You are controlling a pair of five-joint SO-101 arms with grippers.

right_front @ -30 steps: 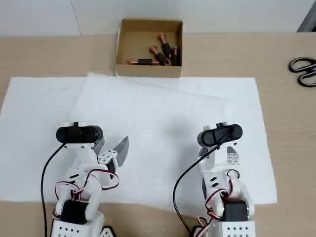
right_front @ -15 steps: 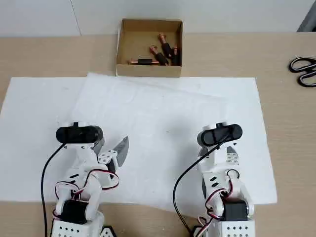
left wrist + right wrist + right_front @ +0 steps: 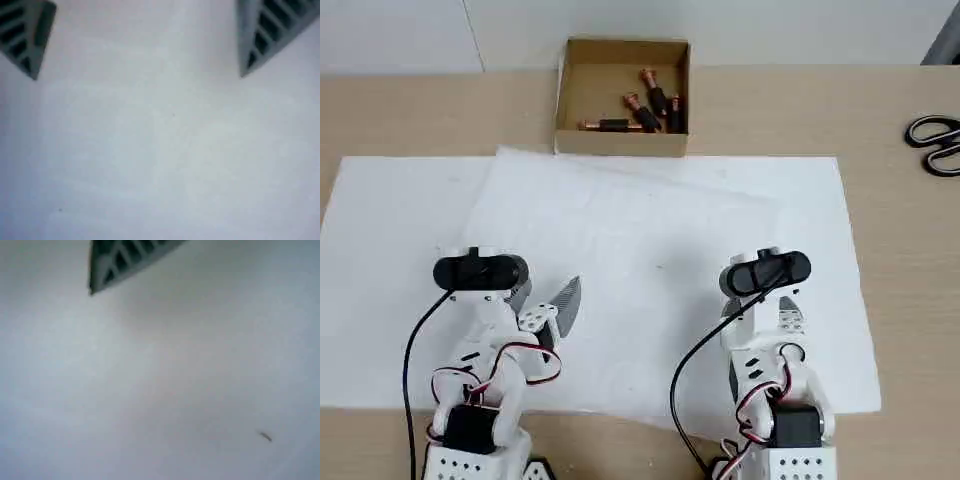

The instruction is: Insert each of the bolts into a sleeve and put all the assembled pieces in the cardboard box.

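Pieces are lying inside the box, so packing looks finished | arms are resting well short of the box, over paper | left gripper is hanging empty, jaws spread | right gripper: empty

Scissors lie on the table beside white paper sheets.

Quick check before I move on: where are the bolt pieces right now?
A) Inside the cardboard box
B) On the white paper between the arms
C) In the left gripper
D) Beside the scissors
A: the bolt pieces lie together inside the cardboard box at the far side of the table, away from both arms.
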